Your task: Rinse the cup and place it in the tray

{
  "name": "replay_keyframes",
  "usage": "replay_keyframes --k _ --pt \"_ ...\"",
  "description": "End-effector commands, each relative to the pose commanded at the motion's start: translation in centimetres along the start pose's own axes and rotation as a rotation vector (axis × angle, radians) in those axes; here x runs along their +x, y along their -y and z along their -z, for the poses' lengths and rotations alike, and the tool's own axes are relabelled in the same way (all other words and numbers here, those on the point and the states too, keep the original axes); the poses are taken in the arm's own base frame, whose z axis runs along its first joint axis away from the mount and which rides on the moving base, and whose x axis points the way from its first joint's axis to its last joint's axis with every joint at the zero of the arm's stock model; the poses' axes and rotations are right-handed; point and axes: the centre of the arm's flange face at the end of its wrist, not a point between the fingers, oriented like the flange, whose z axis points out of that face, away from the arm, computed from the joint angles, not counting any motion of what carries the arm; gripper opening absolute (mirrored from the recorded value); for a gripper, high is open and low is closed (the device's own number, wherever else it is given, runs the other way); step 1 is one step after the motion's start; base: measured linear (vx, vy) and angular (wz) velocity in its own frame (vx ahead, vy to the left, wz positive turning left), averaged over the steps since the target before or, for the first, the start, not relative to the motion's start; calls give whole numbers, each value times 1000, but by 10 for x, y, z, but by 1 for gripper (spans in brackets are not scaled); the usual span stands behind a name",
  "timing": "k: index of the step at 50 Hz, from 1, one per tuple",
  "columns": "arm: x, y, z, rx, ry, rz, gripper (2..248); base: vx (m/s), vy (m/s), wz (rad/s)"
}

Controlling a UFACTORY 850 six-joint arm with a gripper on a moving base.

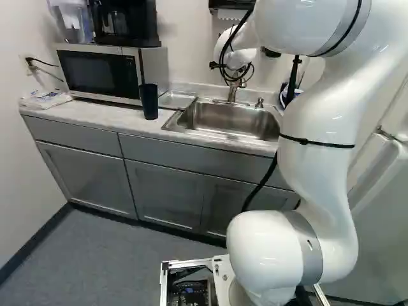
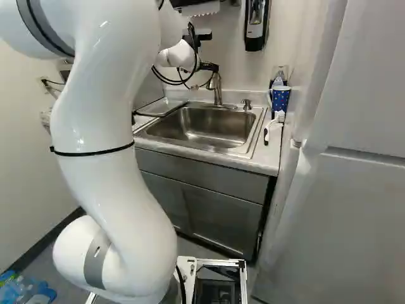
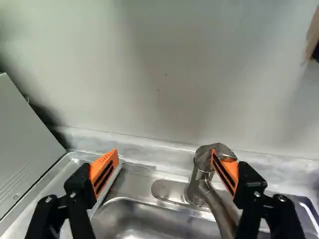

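Dark cup (image 1: 149, 101) is upright on the counter (image 1: 57, 113), well off to the left of the jaws and nearer the base, so it's nowhere between them. Going left to right: the microwave (image 1: 99, 71) sits left of the jaws, with the cup at its near corner and then the metal tray (image 1: 177, 100), which lies lower than the left finger and out to its left, between the microwave and the sink. The arm (image 1: 319, 127) goes up from its base joint, leans forward at the top and reaches out over the counter, with its wrist folded down low by the faucet. The gripper (image 2: 207, 66) points at the wall (image 3: 164, 74) behind the sink, looking a little down. Jaws are spread wide with nothing pinched, orange pads (image 3: 104, 172) facing each other across a big gap. The faucet (image 2: 216, 88) is right by the right finger, its upright body showing in the gap close to that pad; can't tell if they touch. The sink (image 1: 233, 121) is below the jaws. Past them to the right you get the soap pump (image 2: 246, 103), then a brush (image 2: 273, 123) and a blue dotted mug (image 2: 280, 98) by the fridge (image 2: 335, 209).
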Motion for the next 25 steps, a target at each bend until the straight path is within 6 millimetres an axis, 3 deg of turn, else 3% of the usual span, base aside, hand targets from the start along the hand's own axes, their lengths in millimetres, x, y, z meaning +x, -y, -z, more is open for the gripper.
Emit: replay_keyframes --k 25 --pt "8 0 -5 1 -80 0 247 0 0 0"
